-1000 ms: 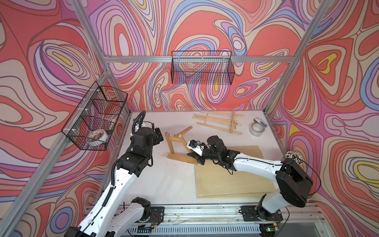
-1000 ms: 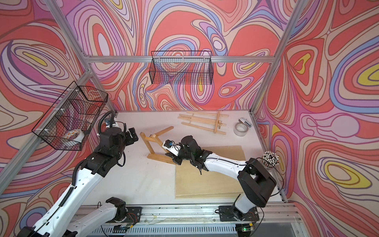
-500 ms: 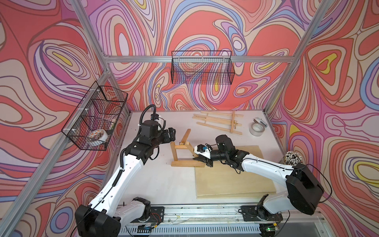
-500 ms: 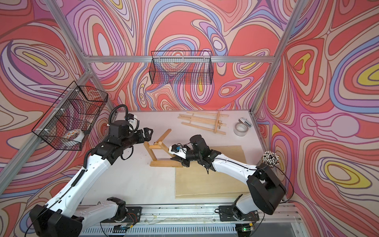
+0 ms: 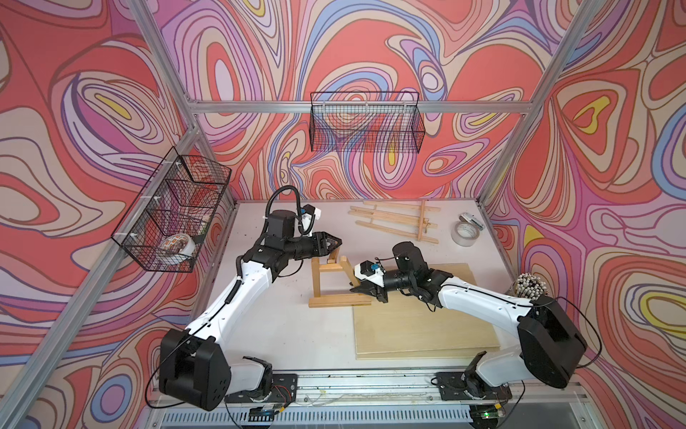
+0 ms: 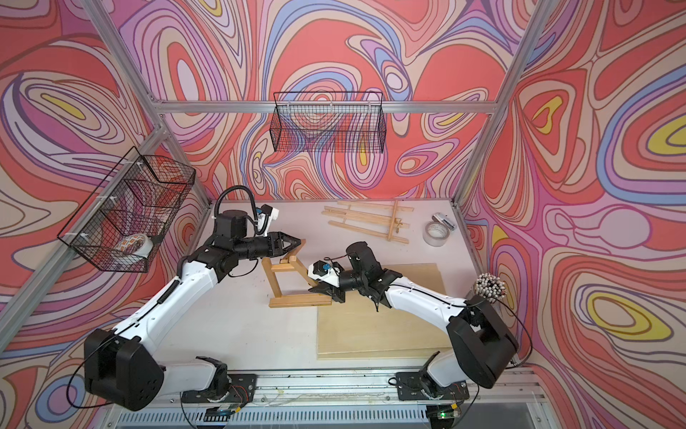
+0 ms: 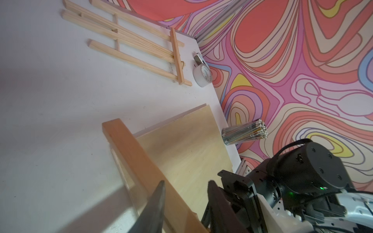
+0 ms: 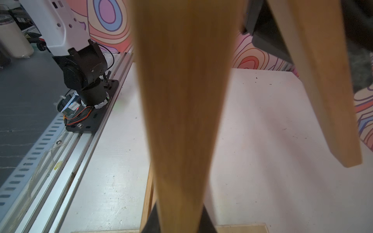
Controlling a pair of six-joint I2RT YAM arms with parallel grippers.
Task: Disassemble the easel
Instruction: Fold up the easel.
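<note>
At the centre of both top views, the easel [image 5: 334,301] is held up above the white table [image 5: 282,334], with its uprights, cross-bar and base in one piece.

Left gripper [image 5: 337,243]: jaws narrow, set either side of the upper strut [image 7: 129,149]. Whether they press it cannot be told.

Right gripper [image 5: 355,291]: closed on the easel's lower end, just right of centre.

Progress, as judged: a flat frame of slats [image 5: 393,223], upper right on the table, looks like a section already taken off. The held part has yet to be pulled apart.

Surface: matte white, lightly speckled. It carries a plywood board [image 5: 419,327] at lower right, and a tape roll [image 5: 464,234] and cup of brushes [image 5: 529,288] along the right edge.

Room: swirl-patterned walls [image 5: 371,44], aluminium framing [image 5: 260,106], and two wire baskets [image 5: 365,130], one upper centre and one left.
</note>
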